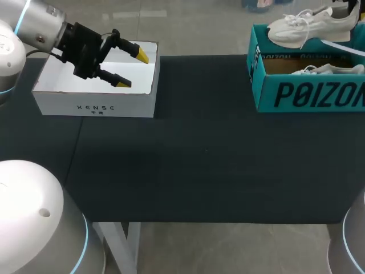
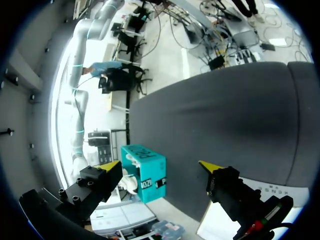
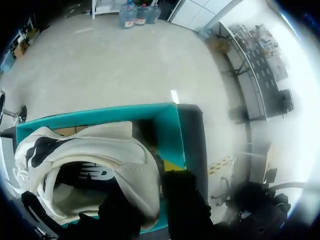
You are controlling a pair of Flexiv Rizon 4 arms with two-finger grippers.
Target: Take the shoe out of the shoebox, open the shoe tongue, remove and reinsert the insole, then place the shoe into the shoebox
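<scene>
A white sneaker (image 1: 311,25) with dark patches hangs above the open teal shoebox (image 1: 308,94) at the table's far right. In the right wrist view my right gripper (image 3: 150,185) is shut on the heel wall of this sneaker (image 3: 95,150), one finger inside and one outside, over the shoebox (image 3: 172,127). In the head view that gripper is almost wholly past the edge. A second white shoe (image 1: 331,69) lies in the box. My left gripper (image 1: 132,68) hovers open and empty over a white box (image 1: 94,105) at the far left; from its wrist the shoebox (image 2: 145,170) shows far ahead.
The dark table top (image 1: 199,160) stretches bare between the white box and the shoebox. The white box is open-topped with nothing showing inside it. The table's front edge runs along the near side.
</scene>
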